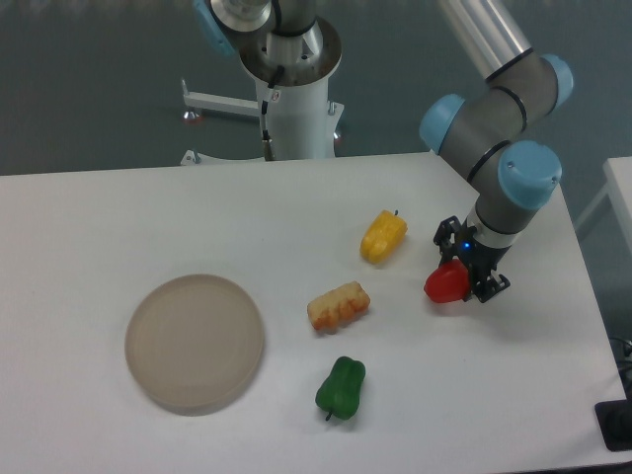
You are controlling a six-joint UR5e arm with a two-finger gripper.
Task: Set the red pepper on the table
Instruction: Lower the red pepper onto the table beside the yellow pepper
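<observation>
The red pepper [443, 285] is small, glossy and bright red. My gripper [460, 274] is shut on it, over the right part of the white table [296, 212]. The black fingers [478, 283] clamp the pepper from either side. It hangs just right of the yellow pepper; whether it touches the tabletop I cannot tell.
A yellow pepper [382, 237] lies left of my gripper. A pale orange corn-like toy [338, 305] sits in the middle, with a green pepper [341, 386] below it. A round beige plate [195, 342] rests at the left. The table's right edge runs close by.
</observation>
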